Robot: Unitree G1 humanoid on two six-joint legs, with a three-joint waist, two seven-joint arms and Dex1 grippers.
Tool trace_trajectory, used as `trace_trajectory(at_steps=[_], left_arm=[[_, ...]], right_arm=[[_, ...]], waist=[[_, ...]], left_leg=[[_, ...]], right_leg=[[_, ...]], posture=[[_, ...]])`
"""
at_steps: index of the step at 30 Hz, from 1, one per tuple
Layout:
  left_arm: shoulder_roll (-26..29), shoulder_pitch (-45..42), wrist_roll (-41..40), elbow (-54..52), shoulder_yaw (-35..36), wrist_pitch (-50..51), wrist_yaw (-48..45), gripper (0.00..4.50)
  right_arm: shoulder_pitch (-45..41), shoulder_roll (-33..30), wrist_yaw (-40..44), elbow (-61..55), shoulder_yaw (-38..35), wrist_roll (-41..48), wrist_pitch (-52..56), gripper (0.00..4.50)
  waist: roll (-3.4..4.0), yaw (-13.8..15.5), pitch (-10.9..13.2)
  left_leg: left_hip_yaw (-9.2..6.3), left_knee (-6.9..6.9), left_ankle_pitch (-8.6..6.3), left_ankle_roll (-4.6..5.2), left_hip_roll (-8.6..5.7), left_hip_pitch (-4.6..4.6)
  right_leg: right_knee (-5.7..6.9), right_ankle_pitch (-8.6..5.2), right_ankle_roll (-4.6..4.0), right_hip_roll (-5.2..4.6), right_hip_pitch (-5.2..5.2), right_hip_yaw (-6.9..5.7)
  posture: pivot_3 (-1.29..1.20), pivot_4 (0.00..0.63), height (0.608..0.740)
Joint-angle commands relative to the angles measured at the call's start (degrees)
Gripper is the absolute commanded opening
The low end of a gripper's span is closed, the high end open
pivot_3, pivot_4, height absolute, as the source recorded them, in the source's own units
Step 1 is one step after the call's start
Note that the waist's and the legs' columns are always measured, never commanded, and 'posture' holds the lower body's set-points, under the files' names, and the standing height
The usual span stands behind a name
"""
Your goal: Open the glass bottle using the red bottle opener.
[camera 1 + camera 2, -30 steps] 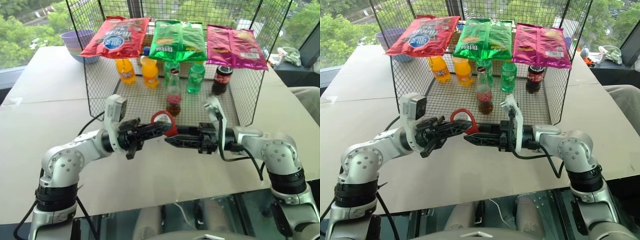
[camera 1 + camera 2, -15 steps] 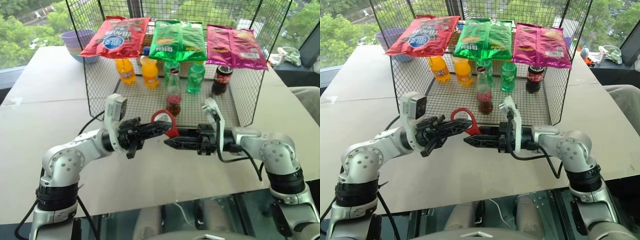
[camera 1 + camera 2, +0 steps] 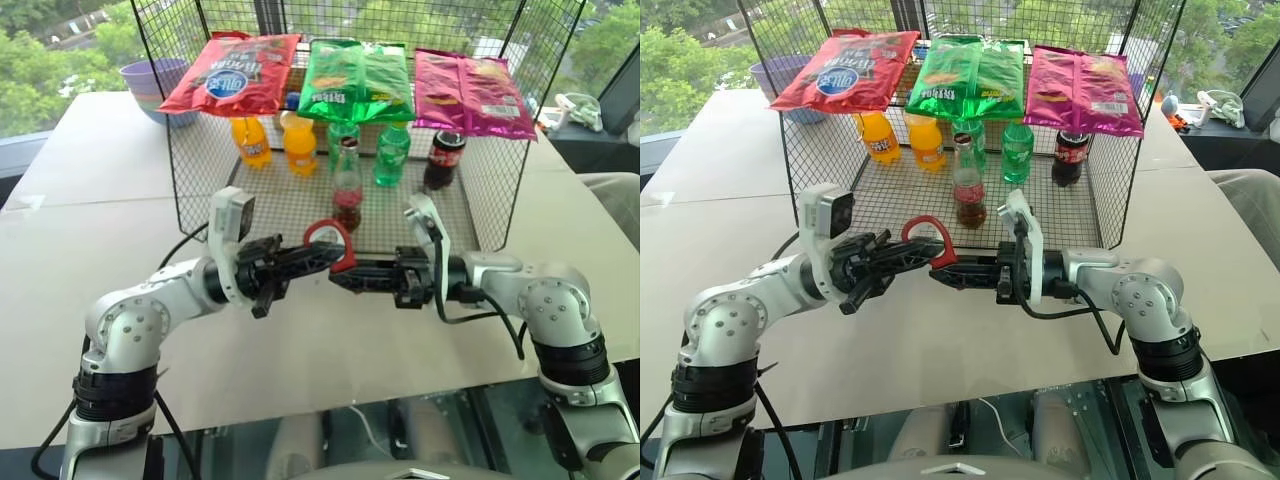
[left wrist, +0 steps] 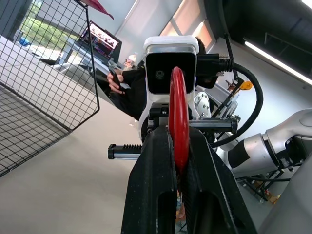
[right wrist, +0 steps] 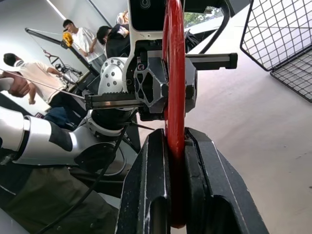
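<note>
Bottle opener [image 3: 332,243], the red one, is up in the air between the two arms, above the tabletop [image 3: 120,230]. Its ring stands upright and its handle points down toward the grippers. The left gripper [image 3: 330,258] has its jaws closed on the red bottle opener, as the left wrist view shows, with the red edge squeezed between the two black fingers [image 4: 151,190]. The right gripper [image 3: 340,275] comes from the other side, and its jaws are closed on the red bottle opener too; the right wrist view shows the red edge pinched between its fingers [image 5: 146,195]. So both grippers hold the same tool, tip to tip.

The glass bottle [image 3: 347,187] stands upright inside the wire cage [image 3: 200,170], just behind the opener. Its red cap is on. Green bottles [image 3: 391,154] stand just behind it, orange bottles [image 3: 299,142] to its left and a dark cola bottle [image 3: 443,158] to its right. Three snack bags [image 3: 360,80] lie on top of the cage
</note>
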Motion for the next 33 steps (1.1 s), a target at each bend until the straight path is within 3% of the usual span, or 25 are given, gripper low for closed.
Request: trace_trajectory(at_steps=[1, 6, 8, 13, 16, 22, 33], left_arm=[[0.53, -0.44, 1.45, -0.95, 0.94, -2.32, -0.4, 1.41], [1.95, 3.12, 3.0, -2.45, 3.08, -3.77, 0.33, 3.62], [1.55, 5.06, 7.14, -3.79, 3.68, -7.39, 2.57, 4.47], [-2.68, 5.74, 23.46, -5.2, 1.25, -20.85, 11.33, 4.47], [-3.43, 1.69, 33.36, -0.95, -3.41, -24.87, 15.26, 4.47], [-5.52, -7.81, 39.68, 12.71, -9.27, -29.35, 10.4, 4.47], [-11.94, -16.8, 45.83, 27.89, -12.16, -37.81, 6.58, 4.47]], right_arm=[[0.81, 0.52, -0.3, -1.94, -0.42, -0.58, -1.46, 0.0], [4.75, 0.28, -1.92, -5.09, -1.7, -1.95, -3.53, 0.0], [7.38, 1.07, -4.48, -6.77, -3.41, -2.39, -5.43, 0.0], [11.67, 2.87, -10.87, -10.32, -6.88, -4.0, -9.51, 0.0], [13.06, 3.14, -14.03, -11.93, -8.35, -5.24, -11.25, 0.0], [13.86, 2.02, -15.64, -13.0, -8.33, -6.72, -12.32, 0.0], [18.4, -0.42, -17.64, -17.08, -9.04, -6.68, -13.03, 0.0]], waist=[[0.0, 0.0, 0.01], [0.0, -0.02, 0.02], [0.0, -0.01, 0.02], [0.0, 0.3, 0.03], [0.0, 0.44, 0.02], [0.01, 0.9, 0.03], [-0.01, 0.89, 0.04]], left_leg=[[0.0, 0.0, 0.0, 0.0, 0.0, 0.0], [0.03, -0.15, 0.0, 0.0, 0.01, 0.0], [0.04, -0.26, 0.0, 0.0, 0.01, 0.0], [0.04, -0.4, 0.0, -0.01, -0.01, 0.0], [0.11, -0.4, 0.0, -0.01, -0.05, -0.02], [0.19, -0.4, 0.01, -0.01, -0.07, -0.03], [0.17, -0.59, 0.0, 0.0, -0.07, -0.26]], right_leg=[[0.0, 0.0, 0.0, 0.0, 0.0, 0.0], [-0.12, 0.0, 0.0, -0.01, -0.02, 0.01], [-0.2, 0.0, 0.0, -0.01, -0.02, 0.01], [-0.36, 0.01, 0.0, -0.04, -0.01, 0.0], [-0.43, 0.03, 0.01, -0.07, 0.0, 0.03], [-0.42, 0.02, 0.01, 0.0, 0.01, -0.05], [-0.77, 0.16, 0.27, 0.03, -0.02, -0.22]], posture=[[0.0, 0.15, 0.74], [0.0, 0.15, 0.74], [0.0, 0.15, 0.74], [0.0, 0.15, 0.74], [0.0, 0.15, 0.74], [0.0, 0.15, 0.74], [0.0, 0.15, 0.74]])
